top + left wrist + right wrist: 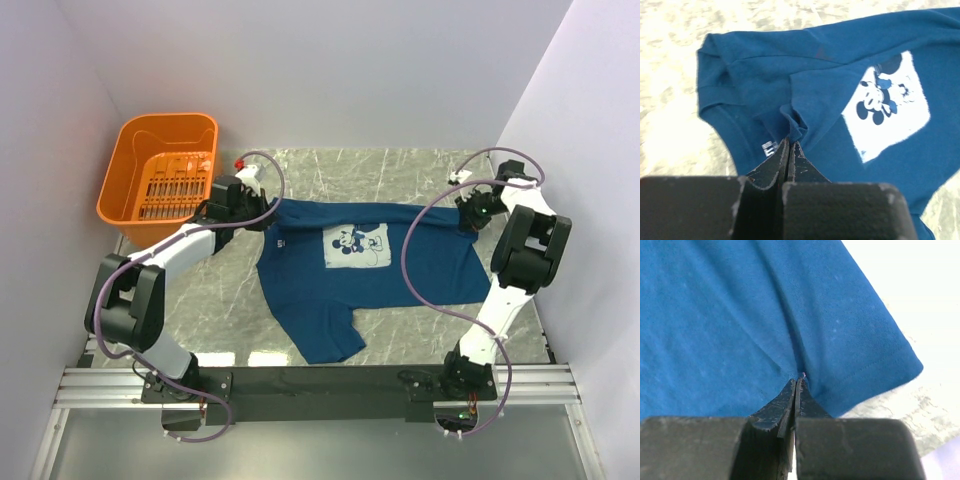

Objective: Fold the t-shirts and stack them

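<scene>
At the tips of your left gripper (789, 145), the two dark pads are pressed flat together with a small pleat of blue cloth nipped between them. That cloth is the t-shirt (370, 275), caught at its left side, close to a sleeve with a stitched cuff. Your right gripper (797, 382) is likewise fully closed, pinching the fabric just inside a hemmed edge at the shirt's right end.

Between the two grips the shirt lies spread, print side up, across the marble-patterned table (400, 170). It is dark blue, soft and matte, with loose creases running out from each pinch. On its chest sits a pale square print (357, 246) holding a cartoon mouse figure in white, grey and dark tones. Near the arm bases a flap (330, 335) of the same blue sticks out toward you; you cannot tell whether it is a sleeve or a turned-up part of the body.

A small white label (769, 147) shows beside the left finger, half covered by it and unreadable. From above, both sets of fingertips are hidden under the wrist housings, so the pinches show only in the wrist views. The right wrist view is almost all cloth, with the table beyond washed out to white. An orange basket (125, 190) stands at the far left, apart from the shirt, its slotted floor visible.
</scene>
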`<control>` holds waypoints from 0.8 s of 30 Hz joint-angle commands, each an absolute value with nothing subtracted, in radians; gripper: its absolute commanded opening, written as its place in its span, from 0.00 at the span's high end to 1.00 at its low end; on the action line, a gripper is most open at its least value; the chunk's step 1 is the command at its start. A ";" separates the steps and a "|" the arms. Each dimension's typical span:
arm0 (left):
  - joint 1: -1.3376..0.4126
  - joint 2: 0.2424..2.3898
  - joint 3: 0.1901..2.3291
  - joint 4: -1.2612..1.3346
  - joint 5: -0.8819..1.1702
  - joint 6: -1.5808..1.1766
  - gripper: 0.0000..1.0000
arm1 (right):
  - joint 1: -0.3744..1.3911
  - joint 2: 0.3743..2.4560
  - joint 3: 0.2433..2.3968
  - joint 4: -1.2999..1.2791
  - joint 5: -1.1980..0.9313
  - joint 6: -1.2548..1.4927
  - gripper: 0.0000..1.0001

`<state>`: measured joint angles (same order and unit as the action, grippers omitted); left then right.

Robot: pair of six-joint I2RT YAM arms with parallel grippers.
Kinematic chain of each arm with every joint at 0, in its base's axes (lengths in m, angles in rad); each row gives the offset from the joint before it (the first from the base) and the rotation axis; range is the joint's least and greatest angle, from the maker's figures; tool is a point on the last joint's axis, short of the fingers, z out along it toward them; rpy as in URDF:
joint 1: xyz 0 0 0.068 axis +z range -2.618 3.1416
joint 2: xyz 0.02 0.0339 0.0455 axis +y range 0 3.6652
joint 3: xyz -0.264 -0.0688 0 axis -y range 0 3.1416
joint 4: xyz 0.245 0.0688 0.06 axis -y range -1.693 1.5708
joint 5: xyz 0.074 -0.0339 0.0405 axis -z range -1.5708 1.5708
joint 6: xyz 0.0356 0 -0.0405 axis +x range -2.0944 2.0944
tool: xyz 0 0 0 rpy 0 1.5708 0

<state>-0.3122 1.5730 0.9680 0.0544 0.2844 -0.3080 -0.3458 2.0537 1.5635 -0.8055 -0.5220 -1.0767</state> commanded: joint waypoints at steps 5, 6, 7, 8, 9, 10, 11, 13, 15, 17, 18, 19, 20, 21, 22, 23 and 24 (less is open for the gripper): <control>-0.313 1.508 0.976 0.032 0.187 -0.299 0.99 | -0.367 1.982 1.533 -0.818 -0.549 -1.152 1.00; -0.313 1.506 0.977 0.029 0.180 -0.299 0.99 | -0.365 1.979 1.526 -0.818 -0.551 -1.157 1.00; -0.313 1.505 0.977 0.025 0.173 -0.299 0.99 | -0.367 1.976 1.520 -0.810 -0.549 -1.157 1.00; -0.313 1.500 0.976 0.026 0.172 -0.299 0.99 | -0.368 1.971 1.513 -0.807 -0.551 -1.164 1.00; -0.311 1.497 0.974 0.031 0.173 -0.298 0.99 | -0.370 1.971 1.511 -0.807 -0.551 -1.164 1.00; -0.313 1.494 0.968 0.032 0.178 -0.298 0.99 | -0.370 1.971 1.509 -0.807 -0.554 -1.166 1.00; -0.311 1.490 0.965 0.038 0.193 -0.298 0.99 | -0.371 1.971 1.511 -0.808 -0.557 -1.166 1.00; -0.313 1.485 0.956 0.046 0.207 -0.296 0.99 | -0.373 1.970 1.508 -0.807 -0.561 -1.166 1.00; -0.311 1.474 0.950 0.049 0.228 -0.291 0.99 | -0.373 1.968 1.506 -0.811 -0.564 -1.170 0.97; -0.311 1.465 0.942 0.043 0.242 -0.282 0.99 | -0.374 1.968 1.503 -0.825 -0.566 -1.186 0.94; -0.311 1.460 0.939 0.026 0.255 -0.276 0.99 | -0.374 1.967 1.502 -0.830 -0.566 -1.190 0.90; -0.311 1.459 0.937 0.017 0.259 -0.275 0.99 | -0.377 1.965 1.502 -0.833 -0.569 -1.195 0.87; -0.311 1.456 0.936 0.003 0.264 -0.270 0.99 | -0.380 1.964 1.503 -0.838 -0.572 -1.195 0.84; -0.311 1.457 0.936 0.003 0.270 -0.267 0.99 | -0.388 1.962 1.508 -0.845 -0.578 -1.193 0.79; -0.311 1.459 0.940 -0.058 0.270 -0.265 0.96 | -0.393 1.962 1.514 -0.857 -0.600 -1.198 0.75; -0.311 1.466 0.946 -0.080 0.267 -0.267 0.91 | -0.397 1.959 1.528 -0.873 -0.609 -1.195 0.71; -0.311 1.470 0.950 -0.100 0.264 -0.264 0.86 | -0.408 1.957 1.535 -0.882 -0.623 -1.193 0.66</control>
